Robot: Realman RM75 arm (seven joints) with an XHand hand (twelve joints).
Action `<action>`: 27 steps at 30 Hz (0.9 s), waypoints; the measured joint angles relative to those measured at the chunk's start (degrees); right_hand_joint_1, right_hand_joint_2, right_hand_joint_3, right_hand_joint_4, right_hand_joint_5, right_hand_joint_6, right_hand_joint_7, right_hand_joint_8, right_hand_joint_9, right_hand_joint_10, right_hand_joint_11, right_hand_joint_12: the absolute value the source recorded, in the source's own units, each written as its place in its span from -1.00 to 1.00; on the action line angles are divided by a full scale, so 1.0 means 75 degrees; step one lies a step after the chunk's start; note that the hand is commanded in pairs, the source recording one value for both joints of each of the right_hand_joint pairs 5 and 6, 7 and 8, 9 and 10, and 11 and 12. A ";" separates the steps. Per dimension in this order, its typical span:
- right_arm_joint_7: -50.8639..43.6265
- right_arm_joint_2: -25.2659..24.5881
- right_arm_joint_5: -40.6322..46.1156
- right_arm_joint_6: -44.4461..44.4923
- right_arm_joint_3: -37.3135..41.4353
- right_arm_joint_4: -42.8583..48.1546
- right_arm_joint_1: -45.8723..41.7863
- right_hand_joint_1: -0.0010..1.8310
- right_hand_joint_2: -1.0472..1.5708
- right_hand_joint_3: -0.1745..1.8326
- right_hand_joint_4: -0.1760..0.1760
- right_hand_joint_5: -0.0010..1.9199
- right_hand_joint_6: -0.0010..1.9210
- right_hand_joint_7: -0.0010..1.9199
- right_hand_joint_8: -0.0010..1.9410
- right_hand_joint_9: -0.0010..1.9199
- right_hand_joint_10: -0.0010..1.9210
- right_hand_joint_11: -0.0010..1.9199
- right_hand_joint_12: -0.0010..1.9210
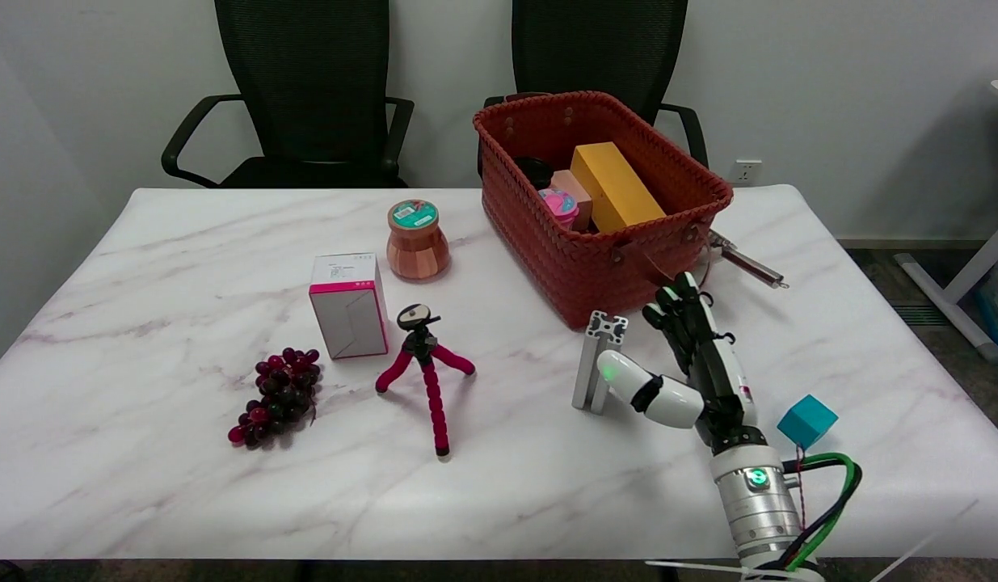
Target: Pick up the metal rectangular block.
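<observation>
One red woven basket (620, 267) stands on the far right part of the white marble table (143, 485). Inside it lie one long yellow box (616, 187), one smaller tan box (570, 190) to its left, one pink-lidded round container (558, 204) at the near side, and something black (535, 170) at the far left corner (too dark to tell what). A metal rod-like thing (745, 263) lies on the table just right of the basket.

The metal rectangular block (597, 360) stands upright on the table just near the basket's near left corner, apart from the basket wall. The right hand (688, 364) is at the block's right side: its white thumb (628, 376) reaches across and passes in front of the block, while the other fingers (676, 311) point up and away, spread, not around the block. The hand is released, grasping nothing; the block rests on the table.

One teal cube (806, 420) sits near the right edge, just right of the wrist.

Left of the block, well apart, there is one small tripod (424, 368) with three pink legs, one white box with pink trim (349, 305), one bunch of dark red grapes (279, 396) at the near left, and one brown ribbed jar (417, 240) with a green-labelled lid farther back.

Two black office chairs (305, 89) stand beyond the table's far edge.
</observation>
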 measured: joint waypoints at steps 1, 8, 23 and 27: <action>0.0004 0.0002 0.0016 -0.0064 0.0019 -0.0019 0.0014 0.11 0.10 -0.23 0.00 -1.00 -1.00 -0.80 -0.80 -0.68 -0.68 -0.92 -0.92; 0.0023 -0.0008 0.0114 -0.0455 0.0150 -0.0182 0.0149 0.11 0.10 -0.22 0.00 -1.00 -1.00 -0.72 -0.72 -0.68 -0.69 -1.00 -1.00; 0.0038 -0.0068 0.0179 -0.0826 0.0263 -0.0408 0.0310 0.11 0.14 -0.22 0.00 -0.93 -0.93 -0.65 -0.65 -0.69 -0.69 -1.00 -1.00; -0.0016 -0.0097 0.0142 -0.0808 0.0265 -0.0414 0.0288 0.11 0.15 -0.20 0.00 -0.91 -0.91 -0.62 -0.63 -0.69 -0.69 -1.00 -1.00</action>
